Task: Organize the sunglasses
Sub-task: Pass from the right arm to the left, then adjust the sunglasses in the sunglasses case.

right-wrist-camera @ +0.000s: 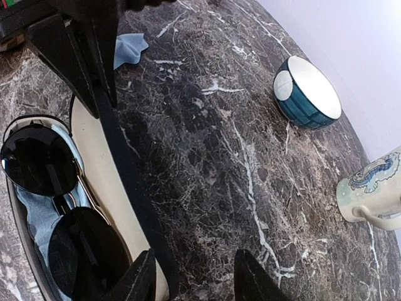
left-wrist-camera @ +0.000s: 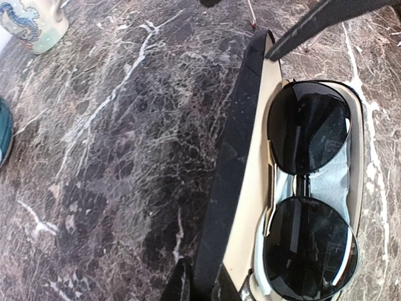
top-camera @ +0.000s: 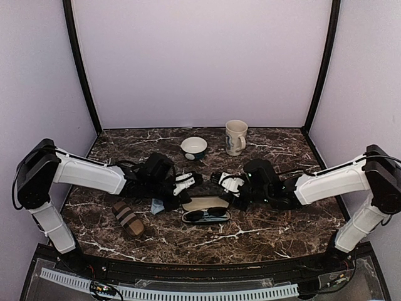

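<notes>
Left gripper (left-wrist-camera: 200,290) pinched the case lid (left-wrist-camera: 233,166); right gripper (right-wrist-camera: 194,276) was spread at it. Sunglasses (left-wrist-camera: 310,194) lay lengthwise inside, between both.

Pale lilac walls (top-camera: 200,56) enclose a dark marble table (top-camera: 282,232).

A: What's in the case (right-wrist-camera: 119,188)?
B: The sunglasses (right-wrist-camera: 62,207), lenses up on pale blue fabric (right-wrist-camera: 36,216), with the lid open beside them.
A: Grippers?
B: The right gripper (right-wrist-camera: 194,263) has its fingers apart, one against the lid's rim. The left gripper (right-wrist-camera: 100,100) clamps the lid's other end.
A: Anything else?
B: A cloth (right-wrist-camera: 128,49) just beyond. A bowl (right-wrist-camera: 307,94) and a mug (right-wrist-camera: 369,188) stand near the tabletop's (right-wrist-camera: 207,157) far edge.
</notes>
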Controlling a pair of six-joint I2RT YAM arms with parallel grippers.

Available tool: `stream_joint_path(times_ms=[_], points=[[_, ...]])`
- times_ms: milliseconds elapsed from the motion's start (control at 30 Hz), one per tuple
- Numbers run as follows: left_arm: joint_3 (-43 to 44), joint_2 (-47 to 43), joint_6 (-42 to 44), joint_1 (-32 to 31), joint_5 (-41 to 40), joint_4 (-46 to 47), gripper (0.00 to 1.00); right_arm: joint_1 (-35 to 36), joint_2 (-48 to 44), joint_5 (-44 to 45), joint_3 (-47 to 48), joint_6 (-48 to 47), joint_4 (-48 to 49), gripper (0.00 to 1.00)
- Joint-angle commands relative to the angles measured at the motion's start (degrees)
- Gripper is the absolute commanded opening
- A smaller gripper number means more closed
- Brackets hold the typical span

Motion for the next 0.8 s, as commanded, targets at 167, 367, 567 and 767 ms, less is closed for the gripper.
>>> stream_joint_path(times_ms=[167,367,567,767], points=[[-3.99,-6.96,0.13,-2.34,-10.26,6.71,0.0,-2.39,-8.55,-3.24,-2.64,12.12,3.51,0.46],[-6.66,-7.94,-0.97,-4.63,-19.0,11.11,0.0,-2.65,-8.61,-1.05,-1.23,27.38,-2.34,0.51],[-7.04,-6.46,-3.47,-6.97,-28.1,13.63,0.0,-2.41,-3.73,-3.14,-2.28,45.25,-0.56,0.54],[-7.58,-5.86,-5.67,-8.4,-30.59,15.36,0.0,-2.32,1.25,-2.74,-2.84,55.2,3.15,0.54]])
